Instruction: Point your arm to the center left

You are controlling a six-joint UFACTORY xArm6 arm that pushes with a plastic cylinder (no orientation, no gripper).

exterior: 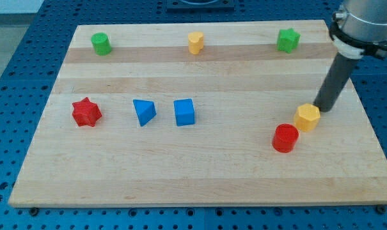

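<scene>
Tip: my tip [322,107] is resting on the surface [244,172] at the view's right, just beside the yellow hexagonal block [307,117], on its upper-right side.
Gripper: none is showing; the arm is ending in a plain rod.
Near the tip: red cylinder [285,138] is sitting against the yellow hexagonal block's lower left.
Center left: red star block [86,112] is lying there, well apart from the tip; blue triangular block [144,112] and blue cube [185,112] are sitting to its right.
Top row: green cylinder [102,43], yellow block [195,42], green star block [288,39].
</scene>
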